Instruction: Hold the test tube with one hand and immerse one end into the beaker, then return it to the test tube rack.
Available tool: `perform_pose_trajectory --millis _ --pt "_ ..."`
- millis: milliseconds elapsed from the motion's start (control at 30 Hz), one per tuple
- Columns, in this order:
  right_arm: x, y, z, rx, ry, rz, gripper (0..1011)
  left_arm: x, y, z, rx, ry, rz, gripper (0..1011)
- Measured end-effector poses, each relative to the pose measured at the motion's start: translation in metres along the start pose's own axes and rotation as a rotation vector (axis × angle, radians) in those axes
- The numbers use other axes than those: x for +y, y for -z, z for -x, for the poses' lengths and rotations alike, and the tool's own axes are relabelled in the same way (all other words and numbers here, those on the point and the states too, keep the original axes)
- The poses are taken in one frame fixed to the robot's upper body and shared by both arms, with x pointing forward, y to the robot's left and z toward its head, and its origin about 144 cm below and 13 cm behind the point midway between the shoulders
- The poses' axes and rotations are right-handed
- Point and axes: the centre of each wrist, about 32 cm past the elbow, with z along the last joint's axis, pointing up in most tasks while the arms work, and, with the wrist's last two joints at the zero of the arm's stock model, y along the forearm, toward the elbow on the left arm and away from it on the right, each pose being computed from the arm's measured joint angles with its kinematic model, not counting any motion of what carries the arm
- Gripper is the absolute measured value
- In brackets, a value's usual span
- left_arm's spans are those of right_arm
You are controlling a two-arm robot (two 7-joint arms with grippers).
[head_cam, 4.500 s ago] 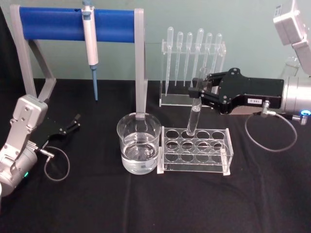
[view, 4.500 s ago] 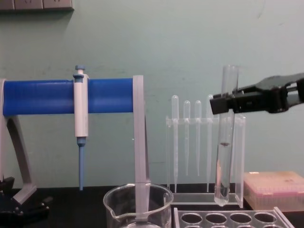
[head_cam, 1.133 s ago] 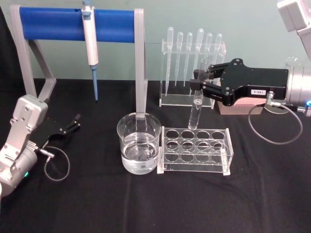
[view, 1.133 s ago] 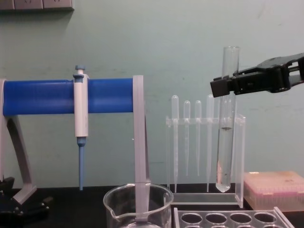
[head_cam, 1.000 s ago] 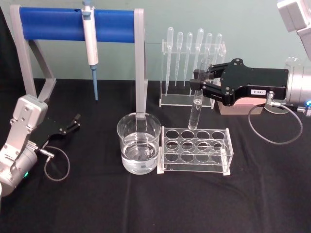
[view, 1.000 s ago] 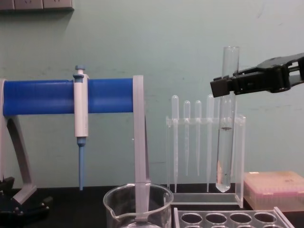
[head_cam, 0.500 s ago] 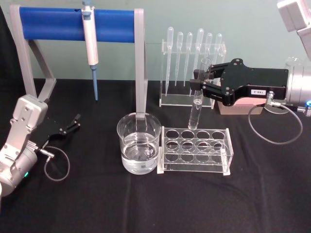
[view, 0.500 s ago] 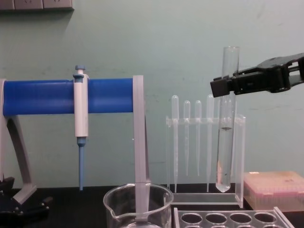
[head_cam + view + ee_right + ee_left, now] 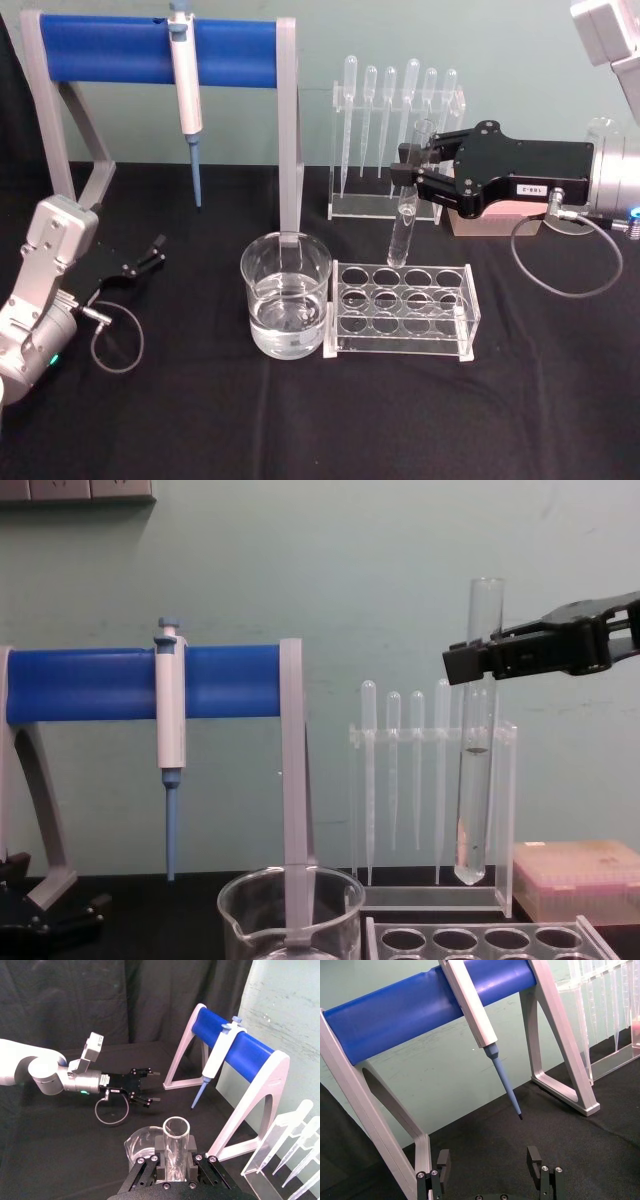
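A: Test tube (image 9: 474,780): how does it look?
B: Clear glass, long, open rim up, rounded bottom down. Near upright in the chest view, a slight lean in the head view. There is a small dark mark partway down inside; cannot tell what it is.

A: Who has it?
B: The right gripper (image 9: 408,180), coming in from the right. Its black fingers (image 9: 159,1161) are clamped on the tube's upper part. The rim stands clear above the fingers and most of the length hangs below.

A: Position?
B: In the air above the back row of the test tube rack (image 9: 400,312), bottom end clear of the holes. The beaker (image 9: 286,295) stands just beside the rack on its left, part filled with clear liquid. The tube is apart from the beaker. A pipette stand (image 9: 395,150) stands behind the tube.

A: Left side?
B: The left gripper (image 9: 488,1160) sits low at far left over the black table (image 9: 200,420), fingers spread, nothing between them.

A: Against 4.5 seconds back?
B: The tube was lower then and more tilted, its bottom just over a back-row hole. Now it is raised and straighter. The right gripper has risen with it, its white label still the same way up. Over the last second there is no visible shift in tube or gripper. Left gripper, beaker and rack are unchanged.
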Motion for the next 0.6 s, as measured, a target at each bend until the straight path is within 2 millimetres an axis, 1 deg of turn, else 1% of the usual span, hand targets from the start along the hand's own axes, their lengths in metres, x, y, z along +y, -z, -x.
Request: perform_pose_trajectory --millis 600 --pt "0.0 0.0 0.0 0.0 0.0 0.0 239 0.0 0.0 0.0 0.0 0.0 0.0 1000"
